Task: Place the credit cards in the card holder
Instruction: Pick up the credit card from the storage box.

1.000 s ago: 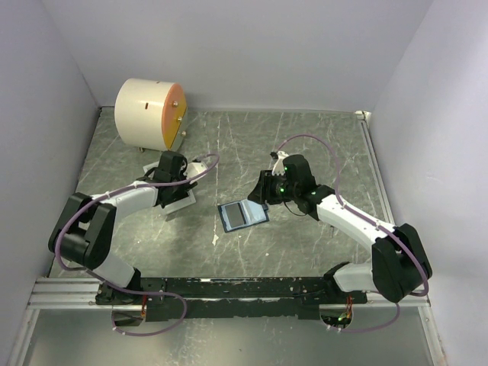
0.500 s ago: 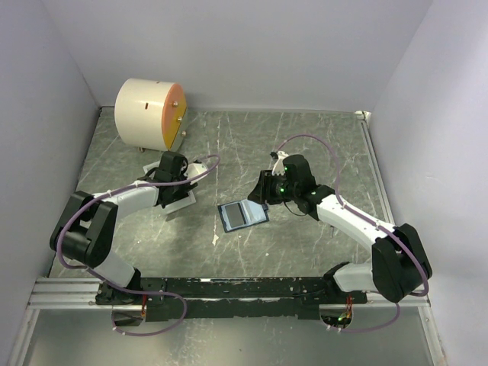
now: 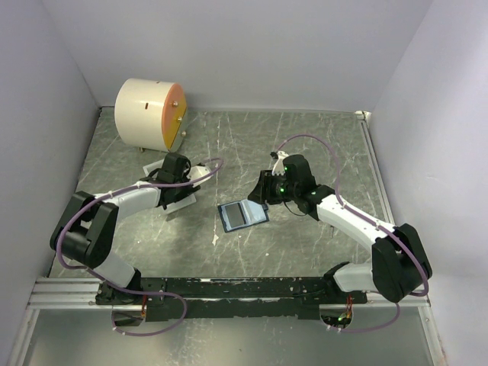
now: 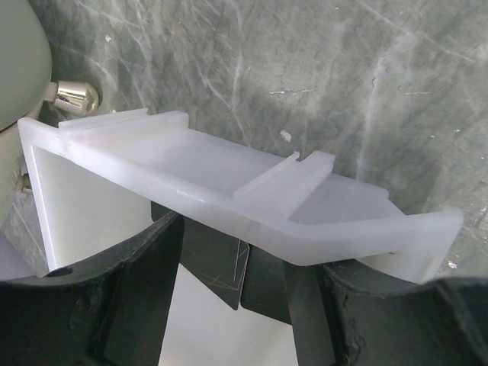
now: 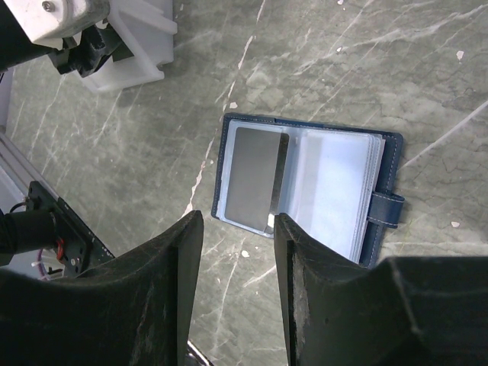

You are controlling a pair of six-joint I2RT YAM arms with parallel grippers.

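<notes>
The card holder (image 3: 242, 213) lies open on the table; in the right wrist view (image 5: 335, 191) its snap tab points right. A dark card (image 5: 255, 183) sits in its left pocket. My right gripper (image 5: 232, 229) is open and empty, hovering well above the holder's near edge; it also shows in the top view (image 3: 261, 196). My left gripper (image 4: 229, 252) is open with its fingers (image 4: 145, 290) down inside the white tray (image 4: 229, 164), a dark card (image 4: 217, 259) lying between them. No orange-yellow card is in view.
The white tray (image 3: 177, 203) stands left of the holder. A big cream cylinder (image 3: 149, 114) with an orange face stands at the back left; its metal foot (image 4: 76, 95) is just beyond the tray. Walls close in the table on three sides.
My left wrist has shifted slightly to the right at the tray. The right arm and the card holder have not moved.
</notes>
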